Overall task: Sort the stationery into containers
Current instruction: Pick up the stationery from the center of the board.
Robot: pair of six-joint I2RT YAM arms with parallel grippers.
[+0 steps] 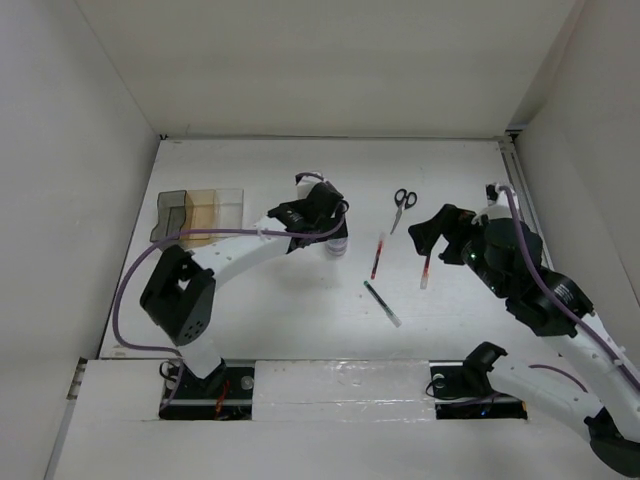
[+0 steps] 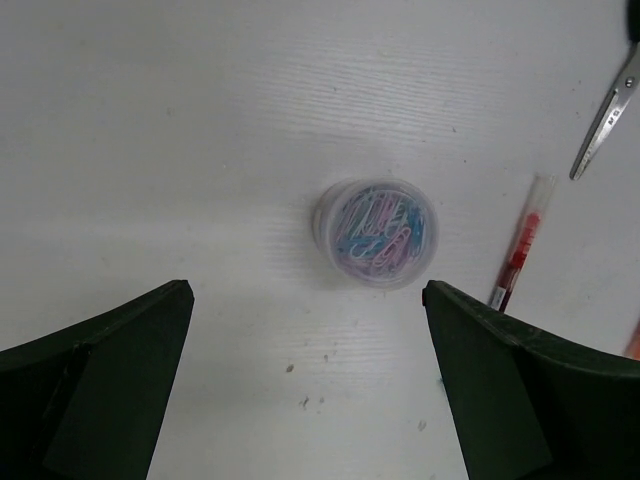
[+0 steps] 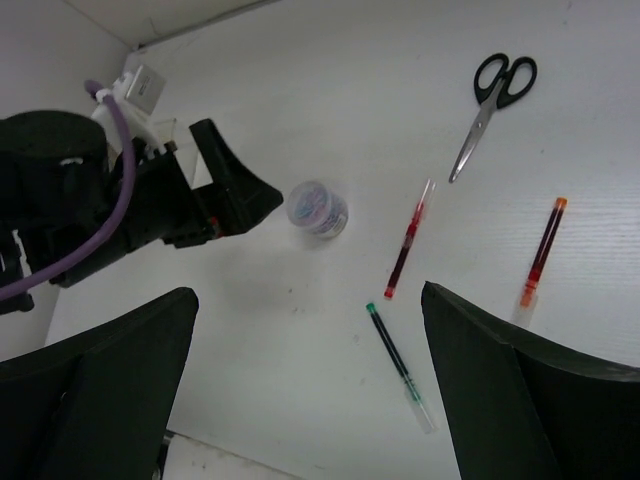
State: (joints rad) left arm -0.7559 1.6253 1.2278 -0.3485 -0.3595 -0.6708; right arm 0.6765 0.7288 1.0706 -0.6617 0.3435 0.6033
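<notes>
A small round clear tub of coloured paper clips (image 2: 377,232) stands on the white table; it also shows in the right wrist view (image 3: 318,208). My left gripper (image 2: 307,300) is open and empty, hovering just short of it (image 1: 330,228). Black-handled scissors (image 1: 403,203), two red pens (image 1: 378,255) (image 1: 426,268) and a green pen with a clear cap (image 1: 382,303) lie right of centre. My right gripper (image 3: 310,295) is open and empty above the pens (image 1: 432,232). The clear tray with tan inside (image 1: 212,212) and the smoky cup (image 1: 170,215) stand at the far left.
White walls close the table on the left, back and right. The left arm (image 1: 230,262) stretches across the table between the tray and the tub. A white strip (image 1: 340,385) runs along the near edge by the arm bases.
</notes>
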